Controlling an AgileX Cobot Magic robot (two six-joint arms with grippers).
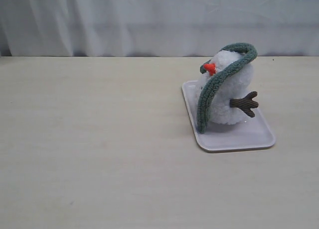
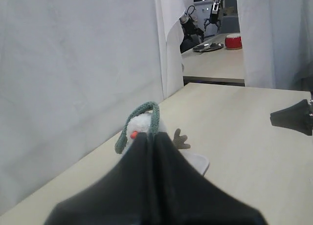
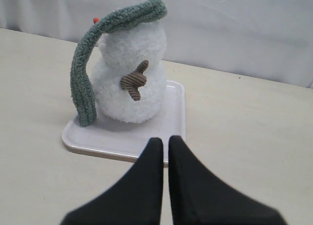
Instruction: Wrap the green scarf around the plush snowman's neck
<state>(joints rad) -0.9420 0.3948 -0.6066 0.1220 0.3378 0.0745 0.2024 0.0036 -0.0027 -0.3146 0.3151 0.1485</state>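
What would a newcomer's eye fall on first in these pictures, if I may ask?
The fluffy white plush snowman with its orange nose, standing on a white tray on the right of the pale table in the exterior view. Next, the green scarf, which lies over the top of its head rather than at the neck, one end trailing down to the tray.

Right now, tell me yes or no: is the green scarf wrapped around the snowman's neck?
No, the green scarf lies draped over the head of the plush snowman, one end hanging toward the tray.
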